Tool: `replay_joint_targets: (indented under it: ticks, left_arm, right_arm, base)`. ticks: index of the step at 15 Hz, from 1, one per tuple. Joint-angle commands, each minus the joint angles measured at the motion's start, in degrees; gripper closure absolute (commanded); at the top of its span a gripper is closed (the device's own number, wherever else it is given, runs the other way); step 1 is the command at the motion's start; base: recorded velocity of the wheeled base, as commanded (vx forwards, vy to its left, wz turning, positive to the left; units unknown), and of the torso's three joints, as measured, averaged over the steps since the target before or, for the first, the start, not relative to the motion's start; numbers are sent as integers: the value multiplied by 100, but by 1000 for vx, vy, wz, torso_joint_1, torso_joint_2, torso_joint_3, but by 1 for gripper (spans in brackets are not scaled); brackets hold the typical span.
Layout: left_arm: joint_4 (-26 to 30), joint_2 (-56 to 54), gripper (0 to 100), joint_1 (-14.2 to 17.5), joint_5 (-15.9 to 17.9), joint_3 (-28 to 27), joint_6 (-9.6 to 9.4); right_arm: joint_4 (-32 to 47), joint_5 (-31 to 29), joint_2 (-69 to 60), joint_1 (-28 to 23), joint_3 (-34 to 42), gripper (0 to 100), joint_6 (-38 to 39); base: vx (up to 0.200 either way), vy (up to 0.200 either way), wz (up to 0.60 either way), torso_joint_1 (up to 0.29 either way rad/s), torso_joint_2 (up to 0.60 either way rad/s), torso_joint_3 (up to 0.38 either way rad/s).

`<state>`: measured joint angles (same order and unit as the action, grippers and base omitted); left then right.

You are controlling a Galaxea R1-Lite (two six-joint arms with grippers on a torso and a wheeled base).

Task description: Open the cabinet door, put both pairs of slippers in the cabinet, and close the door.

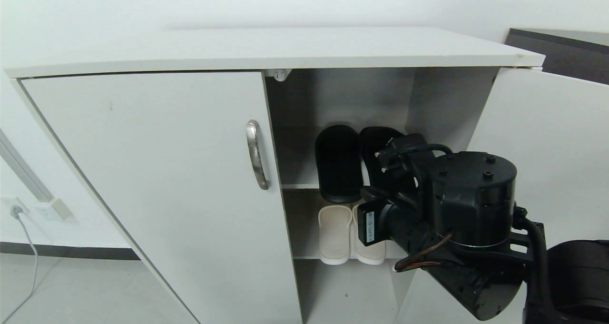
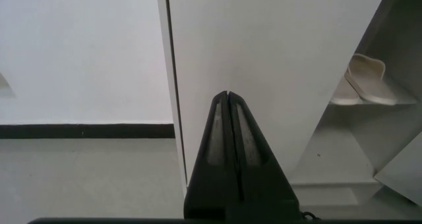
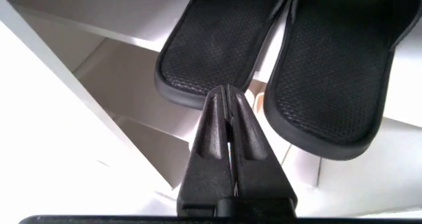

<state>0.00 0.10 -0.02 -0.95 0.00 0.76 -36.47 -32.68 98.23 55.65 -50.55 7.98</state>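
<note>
Head view: the cabinet right door was noted open; black slippers were stowed on the upper shelf, white slippers on the lower shelf.

Left wrist view: the left claw was seen pressed together, empty.

Right wrist view: the right claw was seen closed on nothing, near the black pair.

Only closing the door was judged left.

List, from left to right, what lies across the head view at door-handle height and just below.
wall sockets → closed left cabinet door → door handle → black slippers on the upper shelf → open right cabinet door
</note>
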Motion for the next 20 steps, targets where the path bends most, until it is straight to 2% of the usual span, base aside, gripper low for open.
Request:
replay_joint_targets:
  ticks: [1,5,20]
  left_arm:
    - [0,-1,100,2,-2,0,4]
    - [0,-1,100,-6,-2,0,4]
    - [0,-1,100,-6,7,0,4]
  right_arm:
    - [0,-10,73,16,11,100,1]
    - [0,-10,73,16,11,100,10]
    - [-9,-10,135,16,239,100,-104]
  base:
    - [0,0,0,0,0,0]
    - [0,0,0,0,0,0]
    - [-200,0,0,2,1,2]
